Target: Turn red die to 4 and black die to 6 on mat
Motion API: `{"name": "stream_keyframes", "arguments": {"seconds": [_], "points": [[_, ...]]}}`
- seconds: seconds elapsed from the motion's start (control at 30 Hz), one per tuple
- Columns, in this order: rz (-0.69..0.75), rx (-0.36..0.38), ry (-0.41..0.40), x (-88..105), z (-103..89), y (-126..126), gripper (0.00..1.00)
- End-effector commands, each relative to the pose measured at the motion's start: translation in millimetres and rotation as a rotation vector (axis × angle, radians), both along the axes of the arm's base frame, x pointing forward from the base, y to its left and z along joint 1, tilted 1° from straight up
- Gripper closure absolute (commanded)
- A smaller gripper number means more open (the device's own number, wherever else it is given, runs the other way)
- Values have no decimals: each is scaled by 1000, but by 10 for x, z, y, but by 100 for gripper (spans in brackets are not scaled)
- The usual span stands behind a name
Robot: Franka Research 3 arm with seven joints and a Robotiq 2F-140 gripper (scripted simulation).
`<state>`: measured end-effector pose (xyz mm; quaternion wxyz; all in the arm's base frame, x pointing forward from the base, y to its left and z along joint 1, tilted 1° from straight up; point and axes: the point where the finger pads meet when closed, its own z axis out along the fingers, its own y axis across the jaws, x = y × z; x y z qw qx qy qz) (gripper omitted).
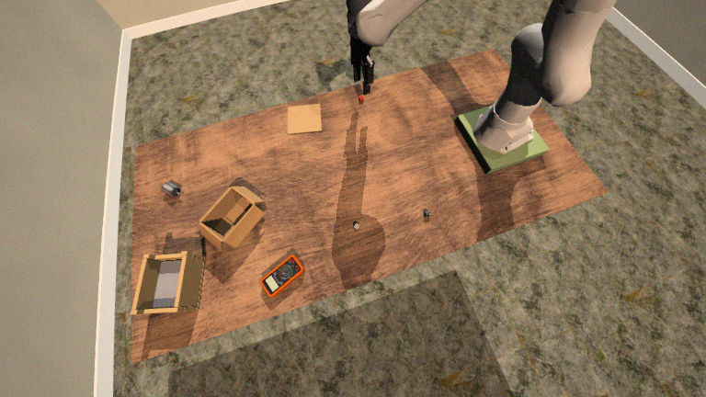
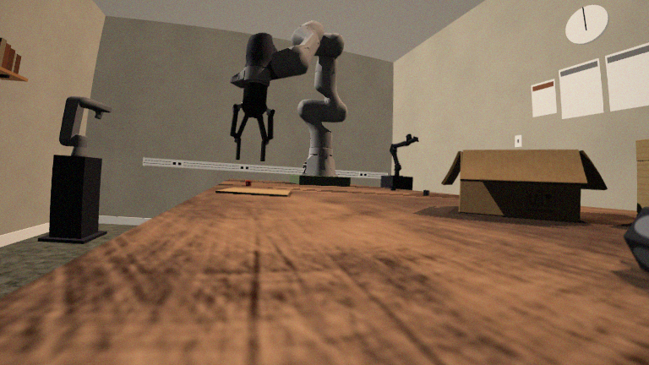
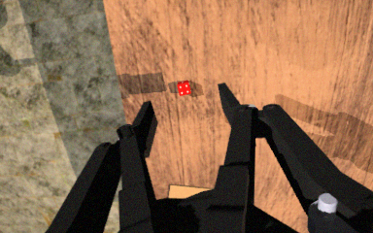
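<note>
One red die (image 1: 361,98) (image 2: 248,182) (image 3: 184,88), placed on the wooden table (image 1: 395,164) (image 2: 335,255) (image 3: 291,44), off the mat (image 1: 304,119) (image 2: 253,192) (image 3: 186,191).
Gripper (image 1: 361,85) (image 2: 250,159) (image 3: 186,104): poised above the die, fingers parted, nothing grasped. White die (image 1: 356,225) (image 2: 426,193) and black die (image 1: 427,213) (image 2: 393,187): set well apart from the mat.

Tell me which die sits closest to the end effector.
The red die, near the table edge; the white and black dice lie much farther off.

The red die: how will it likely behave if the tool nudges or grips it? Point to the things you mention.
The red die (image 1: 361,98) (image 2: 248,182) (image 3: 184,87) looks rigid, so it probably won't squash. Being tiny, it's likely light and easily pushed. Its flat faces suggest sliding before tipping.
</note>
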<state>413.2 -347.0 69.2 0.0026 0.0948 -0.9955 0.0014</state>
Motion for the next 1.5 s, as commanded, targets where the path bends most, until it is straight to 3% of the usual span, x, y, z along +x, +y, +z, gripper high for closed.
{"name": "stream_keyframes", "arguments": {"seconds": [0.0,1.47], "points": [[-38,-7,-6,17,2,-19,73],[-38,-7,-6,17,-86,-21,73]]}}
